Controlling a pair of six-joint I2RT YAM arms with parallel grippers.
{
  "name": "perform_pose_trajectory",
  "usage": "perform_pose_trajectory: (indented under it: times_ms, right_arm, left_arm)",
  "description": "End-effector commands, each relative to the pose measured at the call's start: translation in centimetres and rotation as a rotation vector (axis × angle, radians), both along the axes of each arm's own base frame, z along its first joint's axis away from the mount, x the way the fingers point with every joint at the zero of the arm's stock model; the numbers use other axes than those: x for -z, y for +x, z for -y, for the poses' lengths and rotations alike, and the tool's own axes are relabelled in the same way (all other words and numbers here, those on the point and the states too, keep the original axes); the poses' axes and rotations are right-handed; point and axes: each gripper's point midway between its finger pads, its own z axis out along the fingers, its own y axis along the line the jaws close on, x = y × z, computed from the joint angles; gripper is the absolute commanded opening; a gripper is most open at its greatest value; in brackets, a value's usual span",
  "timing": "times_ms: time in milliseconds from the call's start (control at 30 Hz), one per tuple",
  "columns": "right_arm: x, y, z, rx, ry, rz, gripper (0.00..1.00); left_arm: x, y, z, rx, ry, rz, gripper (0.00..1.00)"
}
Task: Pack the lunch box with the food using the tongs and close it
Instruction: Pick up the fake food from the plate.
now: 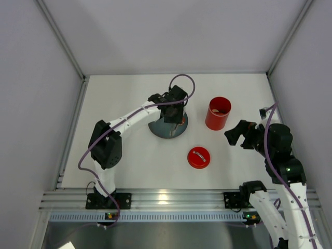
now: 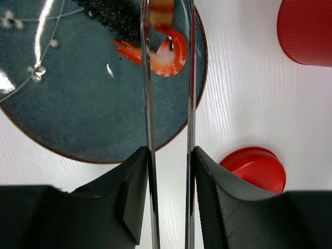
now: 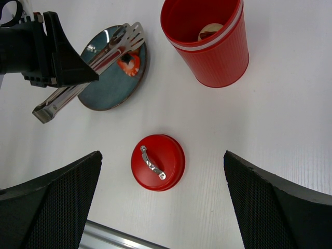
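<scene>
My left gripper is shut on the silver tongs, one finger pressing on each arm. The tong arms straddle an orange-red shrimp on the blue-grey plate. Dark bits and an orange piece lie beyond it. The red lunch box stands upright and uncovered to the right of the plate, with a beige and dark piece inside. Its red lid with a silver handle lies flat on the table in front. My right gripper hovers open to the right of the lid, holding nothing.
White walls enclose the table on three sides. An aluminium rail runs along the near edge, where both arm bases are bolted. The left arm stretches over the table to the plate.
</scene>
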Motion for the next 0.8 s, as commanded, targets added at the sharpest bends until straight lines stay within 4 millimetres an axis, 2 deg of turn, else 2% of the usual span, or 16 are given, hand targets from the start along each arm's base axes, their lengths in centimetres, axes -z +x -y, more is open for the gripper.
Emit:
perform_pose_trajectory:
  times_ms: [0, 167, 300, 767]
  right_arm:
    - [-1.6, 0.4, 0.2, 0.0, -0.007, 0.055, 0.99]
    - [-1.5, 0.4, 0.2, 0.002, -0.006, 0.051, 1.0]
    - [-1.4, 0.4, 0.1, 0.0, -0.003, 0.05, 0.99]
    - [-1.4, 0.2, 0.2, 0.002, -0.002, 0.052, 0.99]
  left_arm:
    - [-1.6, 0.6, 0.4, 0.01, -0.023, 0.023, 0.43]
    - [-1.4, 0.2, -0.6, -0.005, 0.007, 0.024, 0.41]
    - [-2.0, -0.1, -1.2, -0.01, 0.007, 0.04, 0.41]
    - [-1.1, -1.0, -1.7, -0.003, 0.01, 0.016, 0.4]
